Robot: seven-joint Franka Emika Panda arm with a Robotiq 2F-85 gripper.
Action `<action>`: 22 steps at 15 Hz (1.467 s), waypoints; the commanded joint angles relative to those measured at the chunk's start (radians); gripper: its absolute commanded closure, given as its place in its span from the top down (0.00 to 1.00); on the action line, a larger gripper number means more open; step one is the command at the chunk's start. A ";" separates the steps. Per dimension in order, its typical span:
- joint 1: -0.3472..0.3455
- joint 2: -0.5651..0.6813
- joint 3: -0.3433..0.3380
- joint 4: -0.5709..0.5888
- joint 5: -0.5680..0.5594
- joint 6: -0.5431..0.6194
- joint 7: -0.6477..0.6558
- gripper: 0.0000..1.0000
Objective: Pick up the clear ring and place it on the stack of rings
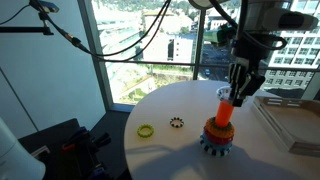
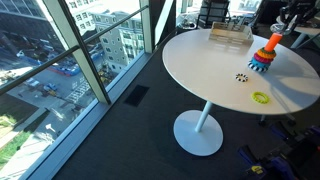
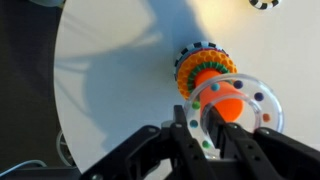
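Note:
In the wrist view my gripper [image 3: 200,128] is shut on the near rim of the clear ring [image 3: 262,100], a see-through ring with small coloured dots. The ring hangs over the top of the orange-red peg of the stack of rings [image 3: 205,72], with the peg's tip showing through its hole. In an exterior view the gripper [image 1: 238,93] is right above the stack [image 1: 218,128], which stands on its black-and-white toothed base. The stack also shows at the table's far side in an exterior view [image 2: 265,52].
A yellow-green ring [image 1: 146,131] and a small dark toothed ring [image 1: 177,123] lie on the round white table [image 1: 170,155]; both show again [image 2: 261,97] [image 2: 241,77]. A flat box [image 1: 295,125] sits beside the stack. A large window stands behind the table.

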 commanded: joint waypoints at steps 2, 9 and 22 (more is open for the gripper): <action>-0.013 0.023 0.009 0.039 0.028 -0.032 0.005 0.09; -0.016 0.024 0.011 0.028 0.059 -0.030 -0.001 0.09; -0.019 0.025 0.008 0.021 0.061 -0.019 -0.001 0.26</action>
